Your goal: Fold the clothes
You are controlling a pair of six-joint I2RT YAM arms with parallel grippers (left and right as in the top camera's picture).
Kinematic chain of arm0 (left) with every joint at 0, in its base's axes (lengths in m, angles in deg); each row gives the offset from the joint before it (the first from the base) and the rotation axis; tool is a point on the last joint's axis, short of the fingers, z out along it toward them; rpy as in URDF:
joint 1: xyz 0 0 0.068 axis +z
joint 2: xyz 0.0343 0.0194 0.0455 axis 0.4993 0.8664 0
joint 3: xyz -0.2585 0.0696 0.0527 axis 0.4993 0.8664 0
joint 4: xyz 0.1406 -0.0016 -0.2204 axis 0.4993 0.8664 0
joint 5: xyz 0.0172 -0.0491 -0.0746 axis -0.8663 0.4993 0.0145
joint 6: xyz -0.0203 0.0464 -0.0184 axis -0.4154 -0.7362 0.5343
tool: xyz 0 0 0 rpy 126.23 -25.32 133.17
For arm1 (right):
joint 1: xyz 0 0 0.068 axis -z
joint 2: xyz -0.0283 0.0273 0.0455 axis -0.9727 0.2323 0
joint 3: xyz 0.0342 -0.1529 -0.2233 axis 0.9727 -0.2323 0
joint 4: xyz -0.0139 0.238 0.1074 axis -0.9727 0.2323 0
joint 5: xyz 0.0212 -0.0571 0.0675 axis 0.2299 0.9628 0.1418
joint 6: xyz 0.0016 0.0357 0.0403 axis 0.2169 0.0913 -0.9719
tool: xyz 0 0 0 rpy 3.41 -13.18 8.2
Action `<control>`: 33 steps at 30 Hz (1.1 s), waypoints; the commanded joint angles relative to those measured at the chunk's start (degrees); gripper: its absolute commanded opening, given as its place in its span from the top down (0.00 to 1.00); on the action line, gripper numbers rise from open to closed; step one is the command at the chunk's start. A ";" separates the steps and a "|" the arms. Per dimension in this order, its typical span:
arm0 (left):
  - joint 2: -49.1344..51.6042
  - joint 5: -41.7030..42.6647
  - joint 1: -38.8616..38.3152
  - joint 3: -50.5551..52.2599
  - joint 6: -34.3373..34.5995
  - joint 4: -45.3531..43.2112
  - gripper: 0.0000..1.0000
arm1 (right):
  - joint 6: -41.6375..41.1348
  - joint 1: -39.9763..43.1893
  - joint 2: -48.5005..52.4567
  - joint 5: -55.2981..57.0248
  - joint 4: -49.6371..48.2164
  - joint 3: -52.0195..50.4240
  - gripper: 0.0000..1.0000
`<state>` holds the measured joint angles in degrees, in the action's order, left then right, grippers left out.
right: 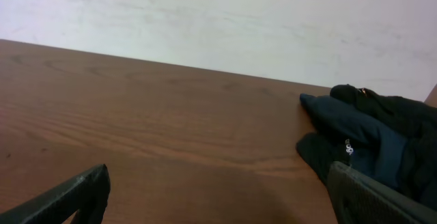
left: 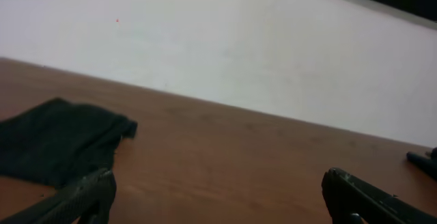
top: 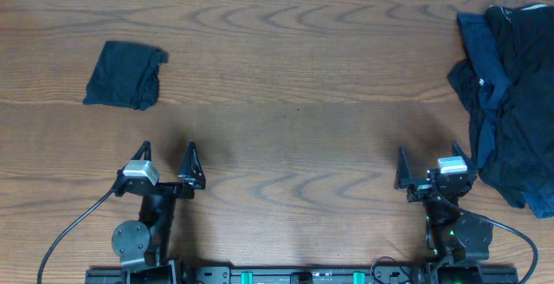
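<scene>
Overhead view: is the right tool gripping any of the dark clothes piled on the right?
No, the right tool stands open with nothing between its jaws, beside the pile of clothes.

I see the table (top: 294, 67) evenly and softly lit, with only faint shadows. The left wrist view looks soft and blurry, and the dark clothes (top: 511, 102) there lose most detail.

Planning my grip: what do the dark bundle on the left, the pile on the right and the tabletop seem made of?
Left bundle: soft matte black fabric, probably knit; limp creased edges. Pile: soft navy and black cloth, rumpled in folds. Table: brown wood grain, smooth, faint sheen; solid or laminate unclear.
</scene>
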<state>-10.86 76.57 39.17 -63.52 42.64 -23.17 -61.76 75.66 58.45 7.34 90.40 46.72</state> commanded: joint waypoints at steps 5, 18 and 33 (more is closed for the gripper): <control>-0.55 -0.57 0.02 0.13 -1.20 9.66 0.02 | -0.66 0.46 -0.31 0.39 0.31 -0.11 0.01; 0.74 -0.48 0.02 0.13 -2.05 9.55 0.02 | -0.66 0.46 -0.31 0.39 0.31 -0.11 0.01; 0.76 -0.48 0.02 0.13 -2.05 9.57 0.02 | -0.66 0.46 -0.31 0.39 0.31 -0.11 0.01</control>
<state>-10.21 75.72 39.17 -64.22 41.35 -16.02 -61.76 75.66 58.45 7.36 90.40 46.72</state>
